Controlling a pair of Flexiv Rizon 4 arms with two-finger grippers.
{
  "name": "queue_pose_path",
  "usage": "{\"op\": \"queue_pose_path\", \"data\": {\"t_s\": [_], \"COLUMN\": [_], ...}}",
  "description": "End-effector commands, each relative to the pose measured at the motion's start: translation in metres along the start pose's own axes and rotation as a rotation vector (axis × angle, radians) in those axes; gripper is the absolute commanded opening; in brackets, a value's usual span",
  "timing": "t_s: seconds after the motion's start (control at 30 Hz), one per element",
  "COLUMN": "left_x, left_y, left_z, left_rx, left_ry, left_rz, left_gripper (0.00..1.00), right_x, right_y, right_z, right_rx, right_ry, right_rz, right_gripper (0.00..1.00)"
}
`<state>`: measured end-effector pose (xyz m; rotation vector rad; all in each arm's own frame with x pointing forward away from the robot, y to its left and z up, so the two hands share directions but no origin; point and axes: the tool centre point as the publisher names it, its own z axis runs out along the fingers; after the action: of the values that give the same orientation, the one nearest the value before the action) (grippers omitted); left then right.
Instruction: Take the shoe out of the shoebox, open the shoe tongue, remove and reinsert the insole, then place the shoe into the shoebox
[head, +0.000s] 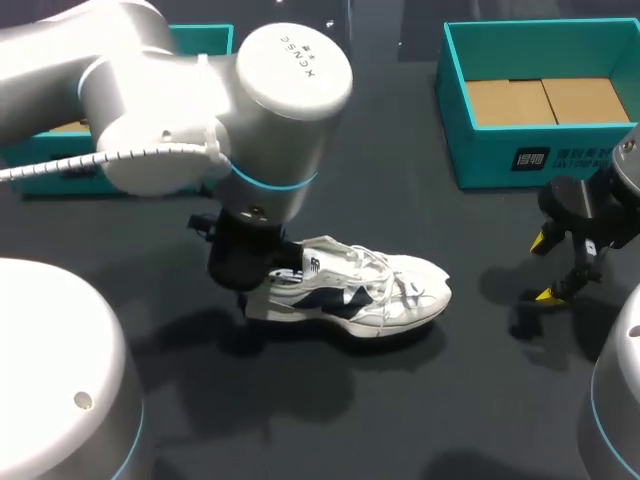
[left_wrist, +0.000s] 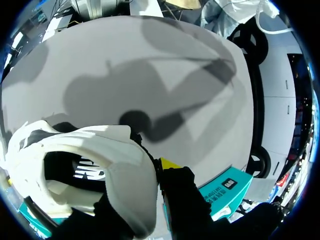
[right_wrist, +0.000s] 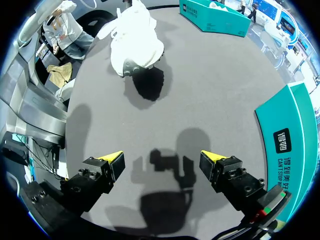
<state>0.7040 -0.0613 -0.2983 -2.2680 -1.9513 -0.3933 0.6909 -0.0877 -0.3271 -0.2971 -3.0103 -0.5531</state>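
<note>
Shoe (head: 370, 295) was out of the box, held in the air above mid-counter (head: 420, 400), toe to 3 o'clock, heel to 9.
Left hand (head: 243, 268) sat right on the heel collar. It was actually clamped on, with a finger against the collar in the wrist view.
Right hand (head: 545, 268) was spread wide and empty at 3 o'clock, well apart from the toe, just above the counter.

Step looked like setting the shoe down, with the tongue opening next. My take:
- confirm the heel is pinned before pulling, or the shoe will just slide toward 3
- bring the right hand in over the laces (head: 385, 272) from the toe side, narrow it first, and take the tongue (head: 315, 262) by its top edge
- pull up and toward the toe, not sideways

In the way:
- laces looked loose and looped, so likely to snag
- left wrist housing overhung the collar, leaving little room for a second hand

Shoebox (head: 500, 160) sat at 1 o'clock, open, with a cardboard floor. A second teal box (head: 205, 38) sat at 11, mostly behind the left arm.
</note>
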Motion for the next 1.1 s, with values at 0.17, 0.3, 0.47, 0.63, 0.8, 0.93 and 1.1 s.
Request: {"op": "queue_pose_path", "data": {"t_s": [0.17, 0.3, 0.47, 0.63, 0.8, 0.93, 1.1], "left_x": [-0.009, -0.009, -0.018, -0.029, -0.038, -0.048, -0.057], "left_y": [0.007, 0.007, 0.015, 0.015, 0.014, 0.016, 0.017], "left_z": [-0.002, -0.002, 0.021, 0.035, 0.04, 0.046, 0.052], "left_rx": [0.018, 0.018, 0.059, 0.063, 0.062, 0.051, 0.042], "left_ry": [0.024, 0.024, 0.017, -0.014, -0.025, -0.02, -0.012], "left_rz": [-0.001, -0.001, -0.024, -0.004, 0.017, 0.011, 0.006], "left_gripper": [0.0, 0.0, 0.0, 0.0, 0.0, 0.0, 0.0], "right_x": [0.001, 0.001, 0.001, 0.001, 0.001, 0.001, 0.001], "right_y": [0.0, 0.0, 0.0, 0.0, 0.0, 0.0, 0.0], "right_z": [0.0, 0.0, 0.0, 0.0, 0.0, 0.0, 0.0], "right_rx": [0.001, 0.001, 0.001, 0.001, 0.001, 0.001, 0.001], "right_ry": [-0.003, -0.003, -0.003, -0.003, -0.003, -0.003, -0.003], "right_rz": [0.0, 0.0, 0.0, 0.0, 0.0, 0.0, 0.0], "right_gripper": [1.0, 1.0, 1.0, 1.0, 1.0, 1.0, 1.0]}}
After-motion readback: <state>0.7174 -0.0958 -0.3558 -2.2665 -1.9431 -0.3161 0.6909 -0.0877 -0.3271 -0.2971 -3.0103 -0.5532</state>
